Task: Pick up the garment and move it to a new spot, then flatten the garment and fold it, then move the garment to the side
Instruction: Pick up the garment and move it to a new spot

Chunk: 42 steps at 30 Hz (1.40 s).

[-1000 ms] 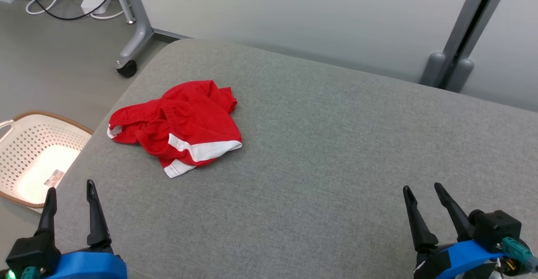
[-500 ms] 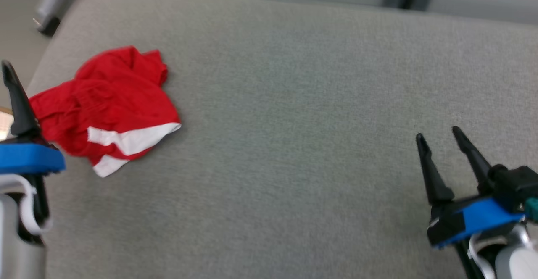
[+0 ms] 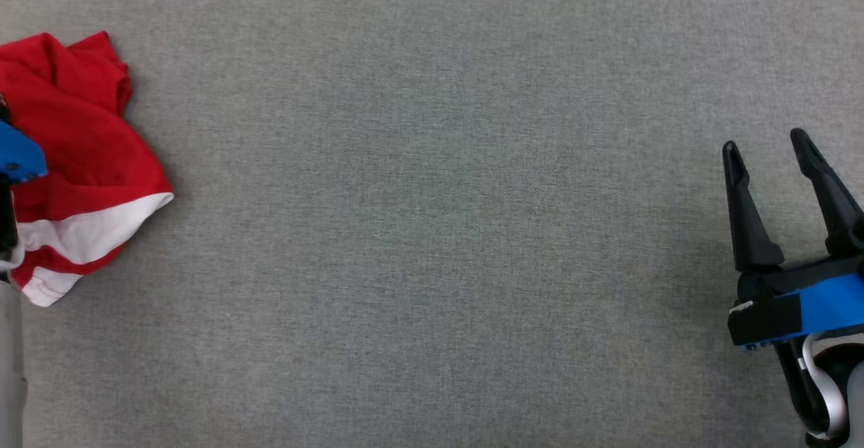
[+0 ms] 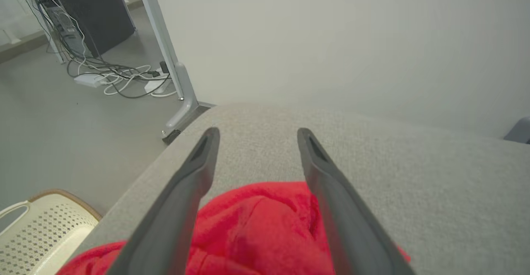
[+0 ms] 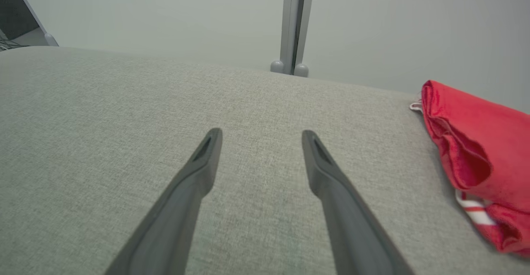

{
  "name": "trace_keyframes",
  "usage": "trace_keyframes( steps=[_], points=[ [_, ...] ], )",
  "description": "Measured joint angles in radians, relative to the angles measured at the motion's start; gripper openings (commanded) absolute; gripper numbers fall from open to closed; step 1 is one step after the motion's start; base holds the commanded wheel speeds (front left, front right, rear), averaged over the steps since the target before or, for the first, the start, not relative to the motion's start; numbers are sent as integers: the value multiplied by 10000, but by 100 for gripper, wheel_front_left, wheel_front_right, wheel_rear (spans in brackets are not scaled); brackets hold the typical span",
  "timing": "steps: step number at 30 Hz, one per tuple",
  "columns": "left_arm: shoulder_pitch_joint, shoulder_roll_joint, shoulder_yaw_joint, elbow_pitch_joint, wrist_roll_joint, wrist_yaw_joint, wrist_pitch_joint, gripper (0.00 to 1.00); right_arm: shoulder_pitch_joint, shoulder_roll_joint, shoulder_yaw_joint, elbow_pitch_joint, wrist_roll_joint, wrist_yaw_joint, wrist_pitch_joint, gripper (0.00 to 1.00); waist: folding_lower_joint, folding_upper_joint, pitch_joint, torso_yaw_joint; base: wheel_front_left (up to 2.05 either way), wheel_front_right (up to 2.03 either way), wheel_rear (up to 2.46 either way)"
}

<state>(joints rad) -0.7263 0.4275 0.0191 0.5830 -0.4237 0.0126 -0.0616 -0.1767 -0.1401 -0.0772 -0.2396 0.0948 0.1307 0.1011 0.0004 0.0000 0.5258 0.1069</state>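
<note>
The left gripper (image 4: 257, 134) has its two fingers spread wide with nothing between them. The red garment (image 4: 256, 221) lies bunched right below and between them, its far edge stopping short of the fingertips (whether either finger touches cloth I cannot tell). The pickup looks about to begin. It would probably go best if the fingers came straight down onto the raised ridge of cloth between them, not onto a loose hem. They should close on fabric only, without catching the grey cushion (image 4: 414, 175) beneath, and lift the heap clear before carrying it. The right gripper (image 5: 261, 133) is just as wide open and empty, over bare cushion with the garment well off to one side of its fingers, so there is open room for the new spot. The heap seems about as long as it is wide. Its white-banded hem points back toward the wrist and its plain red end toward the tips.
</note>
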Motion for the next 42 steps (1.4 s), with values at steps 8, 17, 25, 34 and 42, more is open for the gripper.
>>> trace_keyframes(
  steps=[8, 17, 25, 34, 42],
  points=[
    [-341, -272, -366, 2272, -537, -500, 2088, 100, -27, -33, -234, -29, 0, 0, -44, 100, -2, 0, -22, -75, 0, 0, 0],
    [-734, -368, -598, 3457, -851, -838, 3053, 21, -56, -38, -59, 6, -4, 0, 23, 100, -4, 0, -232, -3, 0, 0, 0],
    [-735, -188, -729, 3868, -662, -941, 2011, 0, -59, 56, -56, 378, 73, 0, -188, 100, -4, 0, -690, -251, 0, 0, 0],
    [-1429, 121, -1181, 2917, -88, -1064, 173, 0, 72, 424, 40, 1097, 213, 0, -656, 100, -5, 0, -1623, -796, 0, 0, 0],
    [-2278, 2, -1889, 853, 518, -1009, -105, 0, 229, 711, 59, 1576, 395, 0, -1043, 100, -5, 0, -2183, -1676, 0, 0, 0]
  ],
)
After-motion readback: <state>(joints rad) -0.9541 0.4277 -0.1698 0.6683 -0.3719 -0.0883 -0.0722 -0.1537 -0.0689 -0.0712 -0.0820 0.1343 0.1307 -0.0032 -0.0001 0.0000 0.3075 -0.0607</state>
